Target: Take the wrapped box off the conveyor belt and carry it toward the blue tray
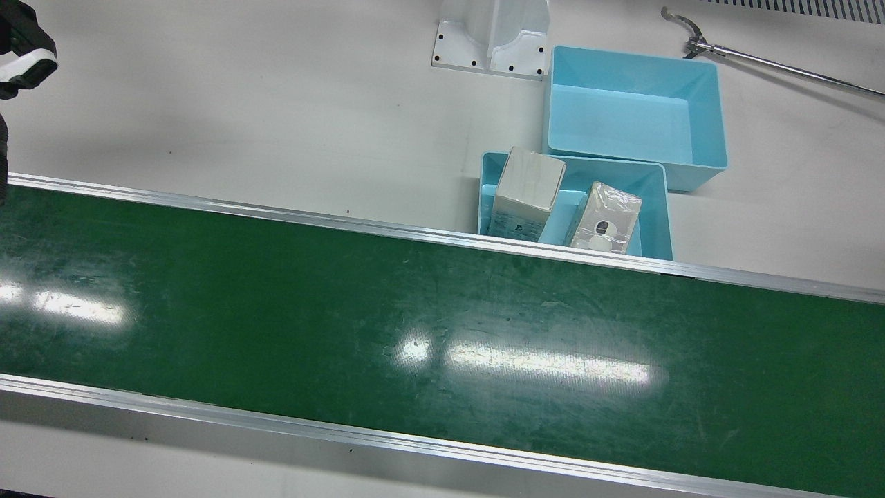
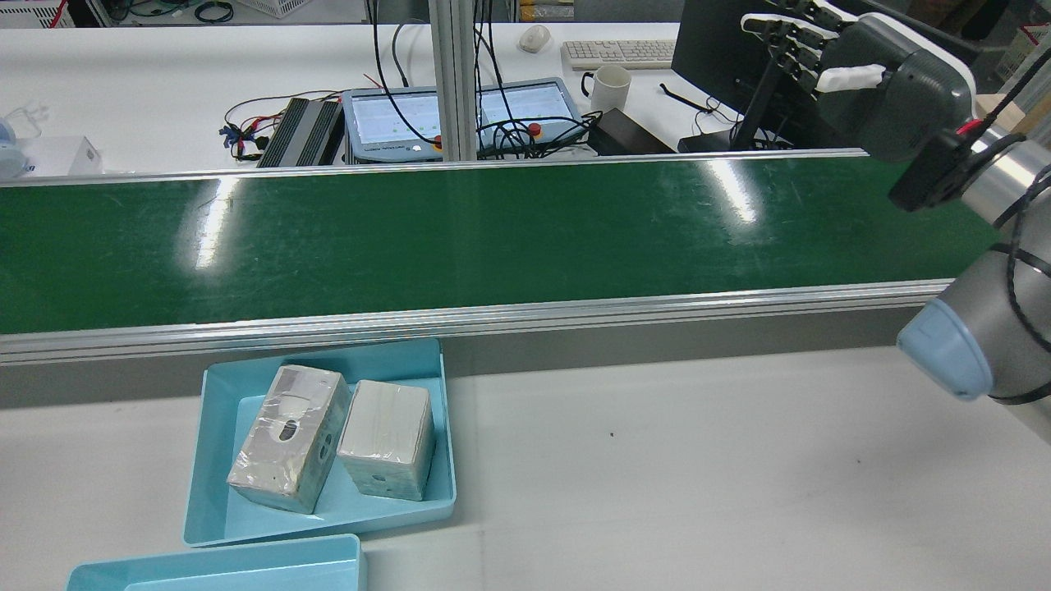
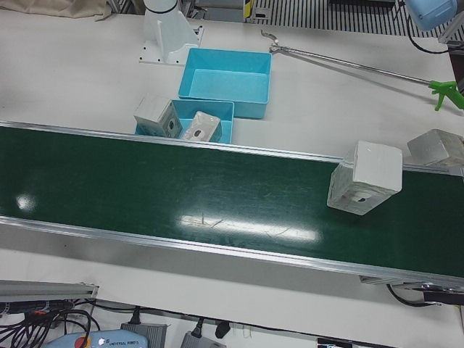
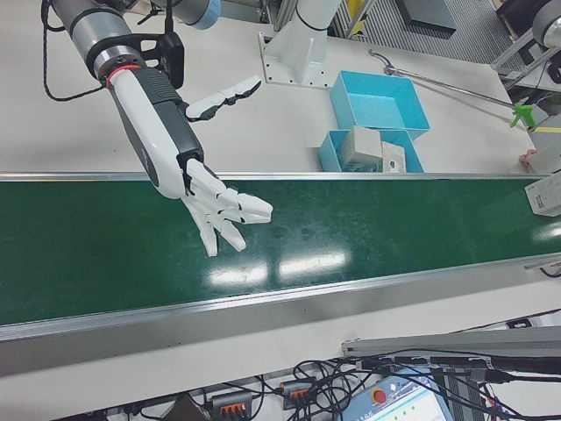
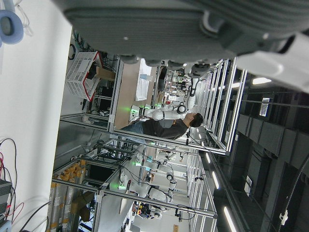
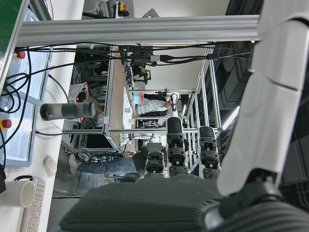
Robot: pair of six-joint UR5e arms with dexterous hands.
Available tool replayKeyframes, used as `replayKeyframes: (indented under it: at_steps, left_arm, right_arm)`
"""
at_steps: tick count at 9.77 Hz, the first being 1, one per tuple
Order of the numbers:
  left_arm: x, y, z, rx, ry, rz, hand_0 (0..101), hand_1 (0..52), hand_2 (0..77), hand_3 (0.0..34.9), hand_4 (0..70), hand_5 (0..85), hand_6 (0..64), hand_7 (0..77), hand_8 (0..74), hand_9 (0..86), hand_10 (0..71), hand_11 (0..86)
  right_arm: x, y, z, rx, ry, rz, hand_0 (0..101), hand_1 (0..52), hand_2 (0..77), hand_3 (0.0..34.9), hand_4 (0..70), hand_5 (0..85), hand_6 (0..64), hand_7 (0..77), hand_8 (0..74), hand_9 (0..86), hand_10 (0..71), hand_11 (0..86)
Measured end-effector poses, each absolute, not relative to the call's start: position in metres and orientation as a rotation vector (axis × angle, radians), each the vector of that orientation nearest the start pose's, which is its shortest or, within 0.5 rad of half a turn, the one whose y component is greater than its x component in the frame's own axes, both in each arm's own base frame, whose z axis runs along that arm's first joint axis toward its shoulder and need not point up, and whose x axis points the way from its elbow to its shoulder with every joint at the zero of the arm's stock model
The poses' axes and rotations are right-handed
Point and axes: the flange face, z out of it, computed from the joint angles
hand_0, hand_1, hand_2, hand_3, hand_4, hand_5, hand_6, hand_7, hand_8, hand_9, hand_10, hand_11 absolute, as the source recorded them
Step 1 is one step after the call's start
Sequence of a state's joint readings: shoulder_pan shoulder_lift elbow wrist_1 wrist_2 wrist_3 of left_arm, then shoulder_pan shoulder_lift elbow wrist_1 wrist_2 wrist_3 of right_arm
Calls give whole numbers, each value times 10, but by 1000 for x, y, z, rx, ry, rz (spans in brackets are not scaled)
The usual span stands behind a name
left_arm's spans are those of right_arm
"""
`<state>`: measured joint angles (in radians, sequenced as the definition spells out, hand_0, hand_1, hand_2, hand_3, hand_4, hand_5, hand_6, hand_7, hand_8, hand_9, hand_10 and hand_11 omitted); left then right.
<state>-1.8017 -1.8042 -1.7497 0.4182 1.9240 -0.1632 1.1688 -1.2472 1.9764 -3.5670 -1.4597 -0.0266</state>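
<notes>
A wrapped white box (image 3: 365, 177) lies on the green conveyor belt (image 3: 181, 188), far to the right in the left-front view. It also shows at the right edge of the right-front view (image 4: 548, 193). The shallow blue tray (image 1: 667, 207) stands against the belt's robot-side edge and holds two wrapped boxes (image 1: 525, 194) (image 1: 608, 218). My right hand (image 4: 219, 210) hovers open and empty over the belt, far from the box on the belt. It also shows in the rear view (image 2: 854, 66). My left hand (image 4: 223, 98) is raised far from the right forearm, fingers straight, holding nothing.
A deeper, empty blue bin (image 1: 636, 104) stands just behind the tray. A long reach tool (image 3: 362, 65) with a green handle lies on the table past it. Another wrapped box (image 3: 435, 148) sits at the belt's edge. A white pedestal (image 1: 491, 34) stands by the bins.
</notes>
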Motion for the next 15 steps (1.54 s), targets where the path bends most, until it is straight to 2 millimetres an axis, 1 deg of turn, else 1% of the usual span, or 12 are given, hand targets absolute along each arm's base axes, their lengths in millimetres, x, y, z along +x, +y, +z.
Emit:
replayKeyframes:
  at_steps: [1,3,4,5,6,9,12,15]
  left_arm:
    - [-222,-513,519,-321,2214,-2249,0,0,5,0,5,11,0,5,5,5,5,5]
    - [-222,-513,519,-321,2214,-2249,0,0,11,0,0,11,5,5,5,5,5,5]
    - [-222,-513,519,-321,2214,-2249,0,0,11,0,0,11,5,5,5,5,5,5]
    - [-222,-513,519,-321,2214,-2249,0,0,11,0,0,11,5,5,5,5,5,5]
    - [-222,-513,519,-321,2214,-2249,0,0,11,0,5,11,5,5,5,5,5,5]
    - [-222,-513,519,-321,2214,-2249,0,0,11,0,5,11,5,5,5,0,5,5]
    - [-222,-513,519,-321,2214,-2249,0,0,5,0,5,11,5,5,5,5,5,5]
    - [-222,-513,519,-321,2214,-2249,0,0,5,0,0,11,0,5,5,5,5,5]
  right_arm:
    - [-78,-562,370,387,2638,-1944,455,98,33,0,125,131,71,224,82,76,0,11]
    - [-69,-555,375,377,2626,-1946,455,98,33,0,125,131,71,224,82,76,0,11]
    - [-64,-552,376,369,2622,-1946,456,93,38,0,109,125,71,213,82,82,0,11]
    - [-61,-550,379,364,2616,-1951,437,76,44,0,109,125,60,213,82,82,0,11]
    - [-60,-547,384,365,2608,-1963,437,76,44,0,109,125,60,213,82,82,0,11]
    - [-64,-545,392,368,2599,-1990,436,71,44,0,120,125,71,218,82,82,0,11]
    - [-67,-546,391,371,2605,-1988,426,71,44,0,115,120,71,218,82,76,0,11]
    - [-76,-546,390,394,2615,-1989,424,71,33,0,104,120,71,218,82,82,0,11]
